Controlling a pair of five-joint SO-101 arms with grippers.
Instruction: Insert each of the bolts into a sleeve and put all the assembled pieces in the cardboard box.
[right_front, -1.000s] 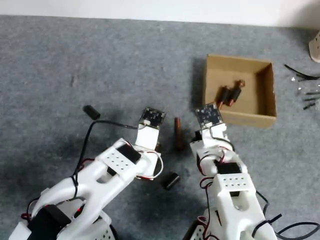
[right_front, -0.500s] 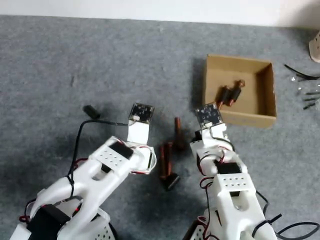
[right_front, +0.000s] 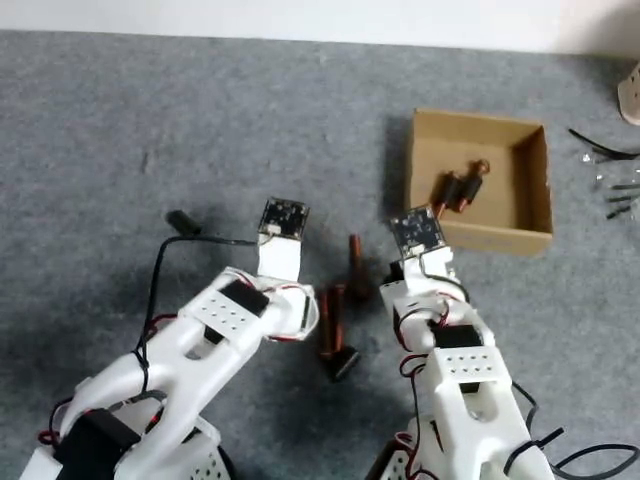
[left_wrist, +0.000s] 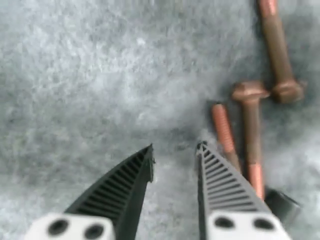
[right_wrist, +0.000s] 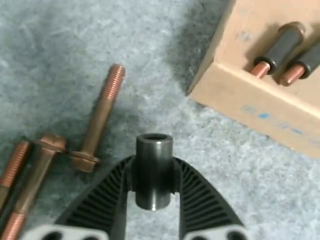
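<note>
left gripper (left_wrist: 175, 148) shifted slightly, fingers spread, empty; bolts (left_wrist: 251, 131) now uncovered mid-frame. right gripper (right_wrist: 153, 165) pinches sleeve (right_wrist: 154, 150); bolt pickup prob next.

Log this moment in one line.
left tool open | right tool shut on sleeve | three bolts loose | box holds two assemblies

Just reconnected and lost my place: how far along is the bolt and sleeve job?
Done: two assembled pieces lie in the cardboard box. In hand: the right tool grips a sleeve; the left tool is open, empty, above the carpet. Left: three loose bolts, one black sleeve beside them and a far sleeve off to the side, all unassembled.
</note>
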